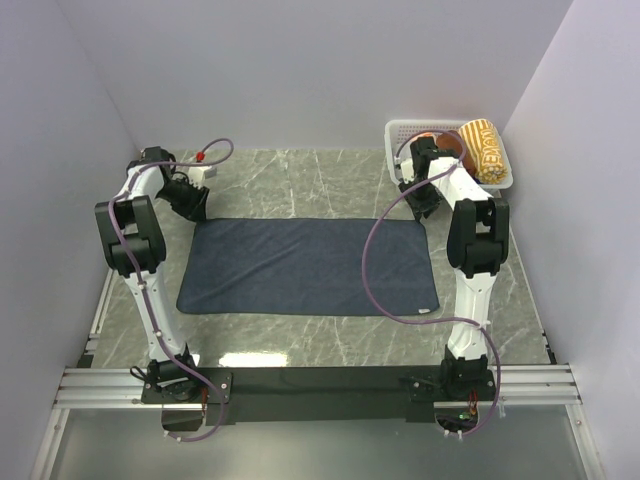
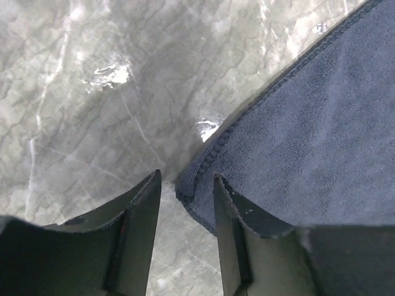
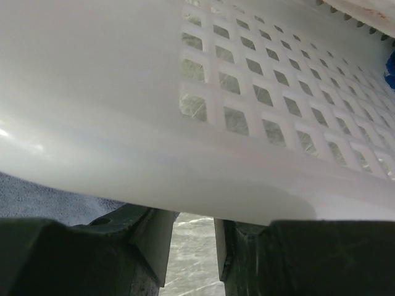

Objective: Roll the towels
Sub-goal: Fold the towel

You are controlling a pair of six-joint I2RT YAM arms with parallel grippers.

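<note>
The left gripper (image 2: 185, 185) has its two dark fingers a little apart above the marble table (image 2: 92, 111). The corner of the navy towel (image 2: 308, 142) lies in the gap, and its cloth spreads to the right.

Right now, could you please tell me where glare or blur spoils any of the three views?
Top external: even light, with a pale glare band on the table along its near edge. Left wrist: bright glare patches on the marble beside the towel corner, which is fairly sharp. Right wrist: the basket wall fills the frame, washed out and blurred up close.
</note>
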